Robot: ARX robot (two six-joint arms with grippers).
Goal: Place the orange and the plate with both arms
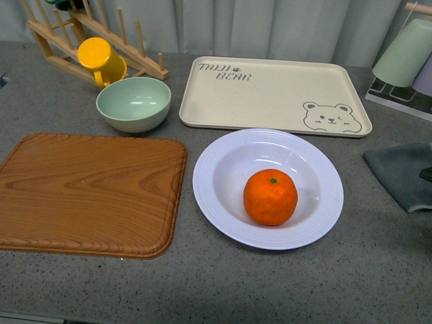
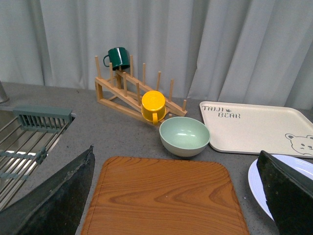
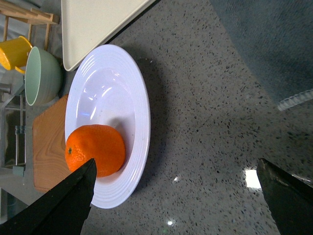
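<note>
Orange point(image 1: 270, 197) being cradled in plate point(image 1: 206, 185), well to the left of right gripper point(image 3: 176, 161). Both grippers spread wide, nothing being gripped. Left gripper point(image 2: 175, 152) being aimed over board point(image 2: 164, 196), plate beside it. Placing judged not yet done; plate still to be gripped.

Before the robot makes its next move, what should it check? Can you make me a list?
1. The orange sits inside the plate: ok.
2. The plate lies flat on the counter: ok.
3. The left claw is open, holding nothing: ok.
4. The right claw is open, holding nothing: ok.
5. Where the plate should end up: cannot tell.
</note>
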